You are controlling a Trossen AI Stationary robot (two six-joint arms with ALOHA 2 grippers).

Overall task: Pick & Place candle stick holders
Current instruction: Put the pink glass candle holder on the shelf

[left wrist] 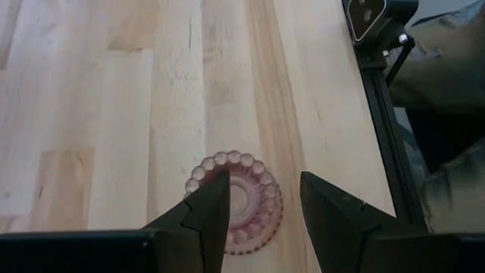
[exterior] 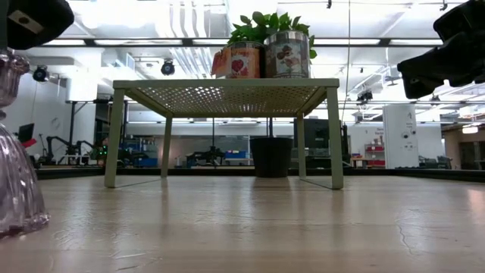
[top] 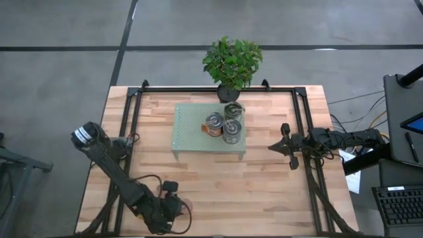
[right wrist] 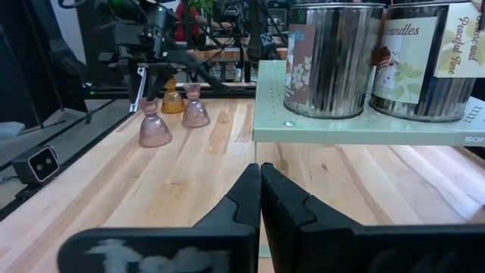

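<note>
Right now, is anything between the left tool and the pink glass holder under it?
Nothing visible. The left tool hangs open directly above the pink glass holder, its left finger over the holder and its right finger beyond the scalloped rim, with only bare table around it.

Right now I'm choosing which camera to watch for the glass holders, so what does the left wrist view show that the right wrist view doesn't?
Only the left wrist view: the left pincer open directly above a pinkish round glass holder with a beaded rim, seen from overhead. Only the right wrist view: the shut right pincer, shiny silver metal tins on the pale green perforated stand, another pink glass holder and a small amber glass holder. Both show the light wooden tabletop.
</note>
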